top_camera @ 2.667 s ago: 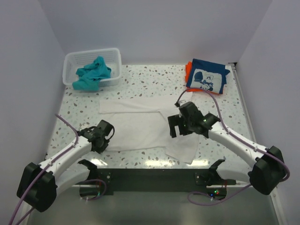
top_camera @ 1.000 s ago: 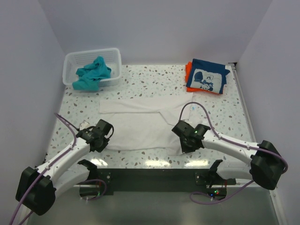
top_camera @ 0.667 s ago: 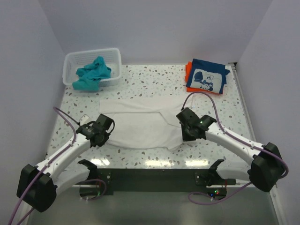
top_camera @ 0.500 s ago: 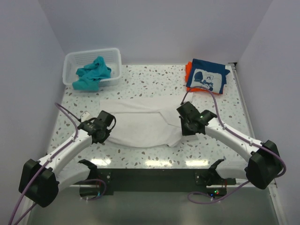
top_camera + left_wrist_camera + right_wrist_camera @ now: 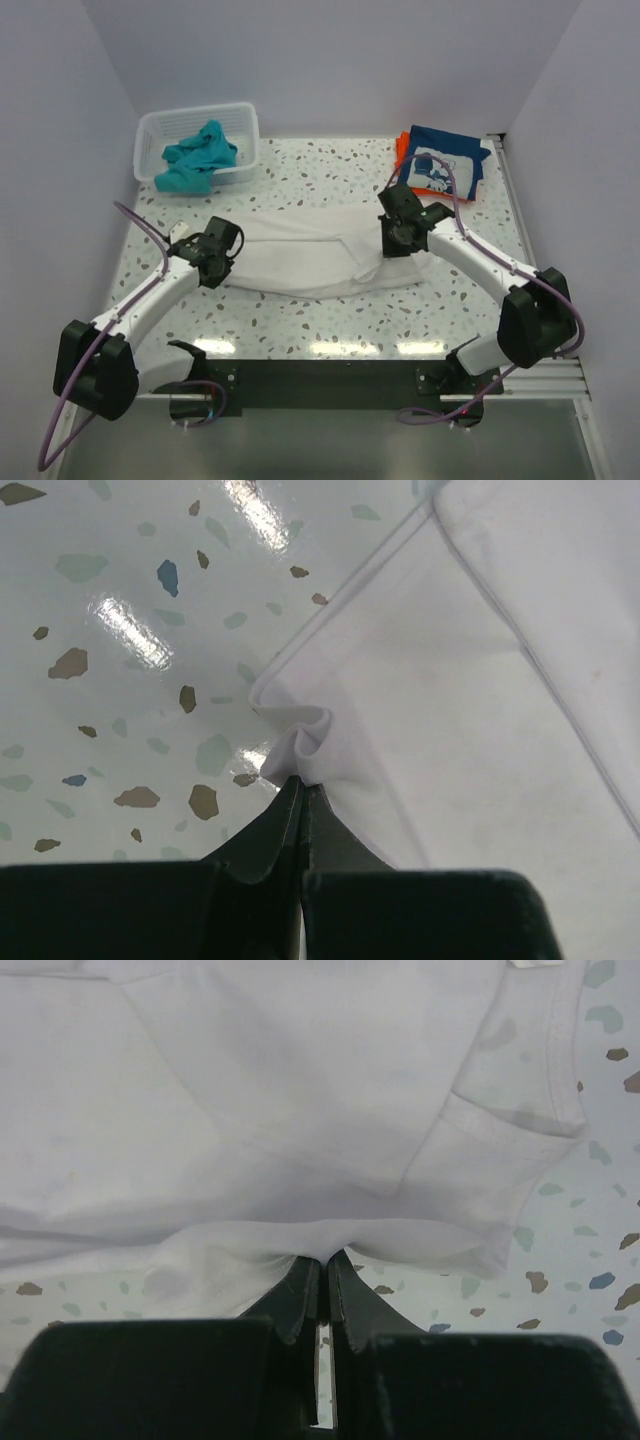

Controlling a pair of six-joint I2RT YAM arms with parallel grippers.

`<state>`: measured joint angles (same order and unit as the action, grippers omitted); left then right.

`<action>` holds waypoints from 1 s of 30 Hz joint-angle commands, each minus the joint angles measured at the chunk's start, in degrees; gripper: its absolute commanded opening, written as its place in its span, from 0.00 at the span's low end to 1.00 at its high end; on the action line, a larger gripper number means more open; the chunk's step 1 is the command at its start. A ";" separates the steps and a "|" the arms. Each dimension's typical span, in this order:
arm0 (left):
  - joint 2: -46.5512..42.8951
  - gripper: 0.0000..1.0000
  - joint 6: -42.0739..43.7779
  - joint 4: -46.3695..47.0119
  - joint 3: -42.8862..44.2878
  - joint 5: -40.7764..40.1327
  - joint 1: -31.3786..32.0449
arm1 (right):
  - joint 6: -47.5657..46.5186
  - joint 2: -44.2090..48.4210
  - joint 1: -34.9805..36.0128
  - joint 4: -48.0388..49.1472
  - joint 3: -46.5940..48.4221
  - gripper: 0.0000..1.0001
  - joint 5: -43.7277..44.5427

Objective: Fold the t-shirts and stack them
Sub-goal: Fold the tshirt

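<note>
The large white t-shirt (image 5: 310,258) lies across the middle of the table, its near half doubled over towards the back. My left gripper (image 5: 222,246) is shut on the white t-shirt's left edge, where a small pinch of cloth (image 5: 305,742) bunches at the fingertips (image 5: 300,788). My right gripper (image 5: 397,232) is shut on the shirt's near edge, some way in from its right end (image 5: 330,1235). A teal t-shirt (image 5: 198,155) lies crumpled in the basket. The navy t-shirt (image 5: 440,165) with white print sits folded on the orange one (image 5: 403,150) at the back right.
A white mesh basket (image 5: 150,132) stands at the back left corner. Speckled tabletop (image 5: 330,325) shows in front of the white shirt. A rail (image 5: 515,210) runs along the table's right edge.
Both grippers have carried the white shirt's near edge away from me towards the back, doubling the shirt over itself. Both stay shut on the cloth.
</note>
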<state>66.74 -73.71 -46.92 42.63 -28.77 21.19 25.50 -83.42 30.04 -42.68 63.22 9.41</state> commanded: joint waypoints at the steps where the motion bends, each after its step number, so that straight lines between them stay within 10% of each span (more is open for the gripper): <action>1: 1.19 0.00 3.48 3.23 3.25 -1.99 -2.03 | -2.46 -1.74 -1.47 1.19 3.83 0.00 -1.32; 30: 21.32 0.01 15.26 11.14 13.79 6.18 -11.52 | -5.98 -19.85 -8.77 -0.57 20.45 0.00 -4.66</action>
<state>86.54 -60.51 -37.91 53.43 -23.03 10.92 20.23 -102.19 22.31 -43.29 80.71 5.85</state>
